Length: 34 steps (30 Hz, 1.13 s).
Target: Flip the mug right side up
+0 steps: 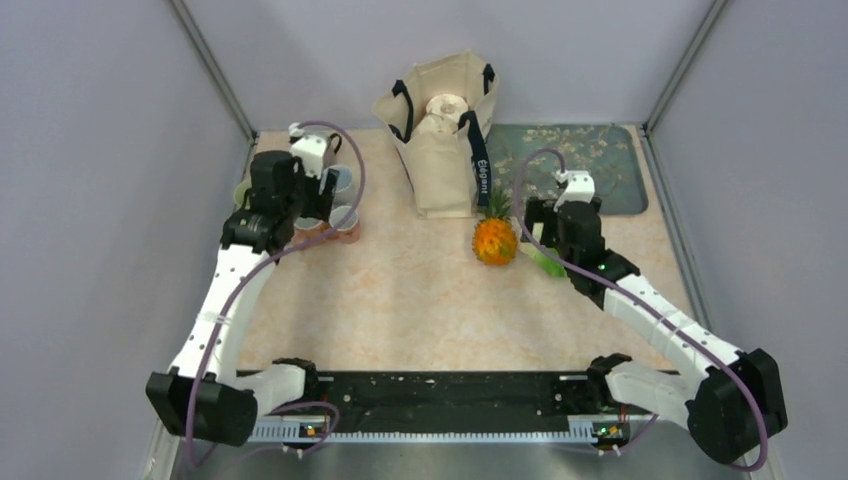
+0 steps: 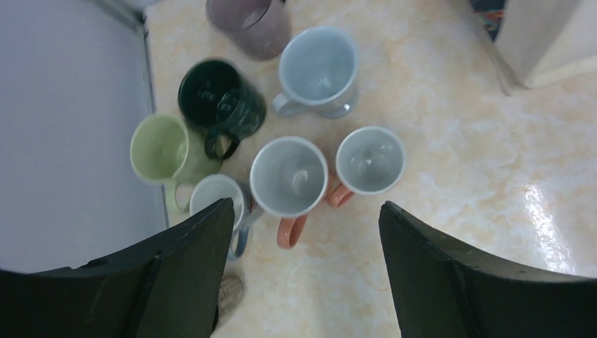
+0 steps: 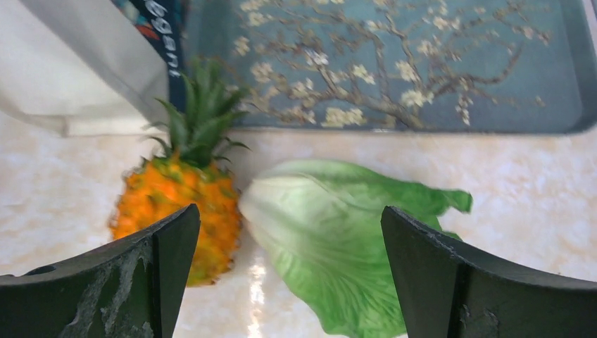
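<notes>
1. Left claw [image 2: 304, 208]: jaws wide apart, nothing btwn them, hanging over a pack of mugs at the far-left corner of the table [image 1: 400, 300].
2. Straight below it is the orange-handled mug [image 2: 288, 176]. It stands on its base, mouth up, pale inside, w/ neither finger touching it.
3. Just right of it is a second orange-handled mug [image 2: 369, 160], also mouth up. The two handles nearly meet.
4. Rest of the pack, all mouth up as far as the wrist view shows:
   - light blue mug [image 2: 318, 67] behind the pair
   - purple mug [image 2: 250, 24] at the top edge, partly cut off
   - dark green mug [image 2: 222, 95]
   - light green mug [image 2: 160, 149] next to the wall
   - small grey-blue mug [image 2: 218, 196], half hidden by the left finger
5. Right claw [image 3: 290, 211]: also wide open and empty, hovering on the right side, well apart from the mugs.
6. Under it a lettuce leaf [image 3: 331, 239] lies flat on the table. A pineapple [image 3: 179, 201] is just beside the leaf's left edge, crown pointing to the back.
7. Behind those is a tray [image 3: 422, 70] w/ a blossom pattern, back right.
8. A cloth tote bag [image 1: 440, 140] stands at back centre w/ something pale inside; can't tell what.
</notes>
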Available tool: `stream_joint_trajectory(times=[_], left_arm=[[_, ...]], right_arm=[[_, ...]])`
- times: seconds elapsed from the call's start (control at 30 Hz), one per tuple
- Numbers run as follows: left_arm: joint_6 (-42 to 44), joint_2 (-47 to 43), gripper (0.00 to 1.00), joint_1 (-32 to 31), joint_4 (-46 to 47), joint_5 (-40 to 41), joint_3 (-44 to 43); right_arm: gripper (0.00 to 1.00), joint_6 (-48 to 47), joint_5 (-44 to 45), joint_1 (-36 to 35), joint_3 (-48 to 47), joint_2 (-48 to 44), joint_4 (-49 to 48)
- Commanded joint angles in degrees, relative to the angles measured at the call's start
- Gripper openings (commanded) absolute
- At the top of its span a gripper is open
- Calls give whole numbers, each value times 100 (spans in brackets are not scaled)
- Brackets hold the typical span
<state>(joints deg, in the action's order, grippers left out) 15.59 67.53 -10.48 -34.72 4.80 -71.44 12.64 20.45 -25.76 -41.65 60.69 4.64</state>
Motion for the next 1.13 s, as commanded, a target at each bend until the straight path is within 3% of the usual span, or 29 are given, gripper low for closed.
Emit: stream_joint_trajectory(times=[0.0,0.23,0.4,0.6,1.1], left_arm=[[-1008,-875,81,726,1270,58,1117],[-1466,-2156,84,930,2865,844,3573],[-1709,-2502,89,931,3854,1098,4597],[-1683,-2760,90,930,4172,1219,5075],[-1455,-2695,90,929,4219,1002,5262]], right_arm=[[99,-25,876,53,726,-544,-863],[99,-402,1365,51,2206,-1540,-2166],[99,-451,1438,52,2620,-1761,-2478],[99,-456,1540,48,2722,-1650,-2574],[99,-454,1550,48,2754,-1724,-2559]])
